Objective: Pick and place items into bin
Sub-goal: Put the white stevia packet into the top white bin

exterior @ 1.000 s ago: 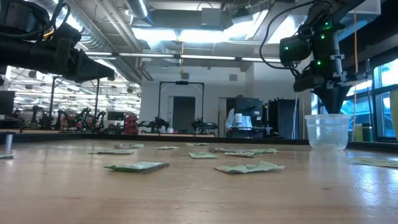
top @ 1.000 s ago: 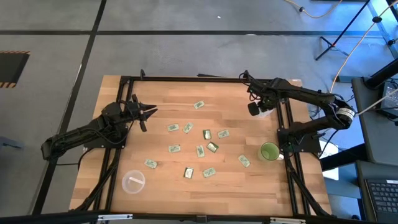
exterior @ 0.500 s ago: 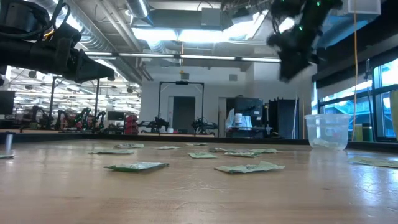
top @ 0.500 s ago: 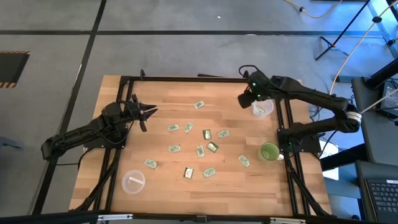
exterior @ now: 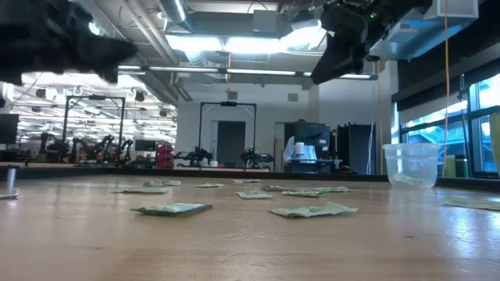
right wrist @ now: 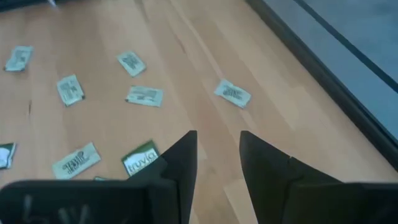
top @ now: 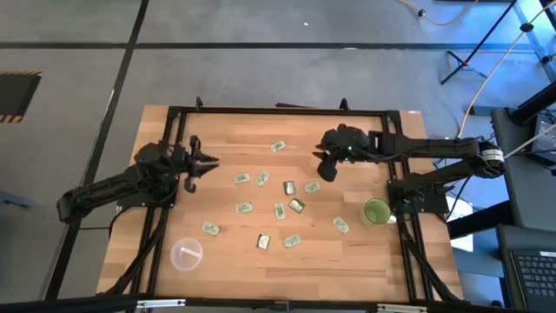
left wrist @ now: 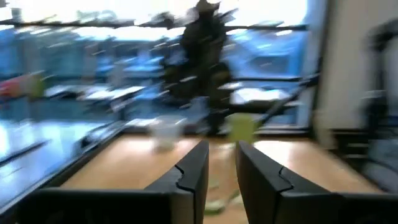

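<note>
Packets (top: 279, 209) dot the high view; the low view shows a cup (exterior: 411, 164).

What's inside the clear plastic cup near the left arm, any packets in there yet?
A white, stick-like strip shows inside the clear plastic cup from above. The small pale green packets all lie loose on the wooden table. Both claws hang in the air, away from it.
</note>
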Action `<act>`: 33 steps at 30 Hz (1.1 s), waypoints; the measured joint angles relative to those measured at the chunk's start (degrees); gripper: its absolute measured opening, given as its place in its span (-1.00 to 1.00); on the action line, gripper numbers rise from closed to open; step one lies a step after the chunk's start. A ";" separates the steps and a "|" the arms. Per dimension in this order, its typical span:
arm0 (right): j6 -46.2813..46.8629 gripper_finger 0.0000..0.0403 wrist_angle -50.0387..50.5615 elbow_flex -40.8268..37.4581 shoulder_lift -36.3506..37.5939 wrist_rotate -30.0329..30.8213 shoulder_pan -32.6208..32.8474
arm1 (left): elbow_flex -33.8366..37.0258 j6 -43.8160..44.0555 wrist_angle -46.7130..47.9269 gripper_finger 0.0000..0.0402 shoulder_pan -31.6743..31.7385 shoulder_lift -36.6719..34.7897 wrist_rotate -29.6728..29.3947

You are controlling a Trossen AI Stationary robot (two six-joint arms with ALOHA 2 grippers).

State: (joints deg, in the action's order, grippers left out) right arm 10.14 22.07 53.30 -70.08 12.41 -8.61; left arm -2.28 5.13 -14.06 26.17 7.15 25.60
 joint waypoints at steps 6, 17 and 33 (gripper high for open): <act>-0.21 -0.38 -2.46 -0.57 0.00 0.04 -0.05 | -6.11 -5.61 1.38 -0.63 -8.71 6.75 -0.22; -1.41 -0.38 -3.07 -0.57 0.02 0.19 -1.00 | -22.29 -12.36 17.32 -0.33 -24.36 30.43 -10.42; -1.73 -0.38 -2.99 -0.57 0.02 0.13 -1.02 | -43.55 4.87 55.65 -0.43 -43.59 60.09 -17.43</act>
State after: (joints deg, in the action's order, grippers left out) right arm 8.41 19.08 52.73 -70.06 12.53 -9.63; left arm -45.82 10.01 41.60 -17.42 67.23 8.18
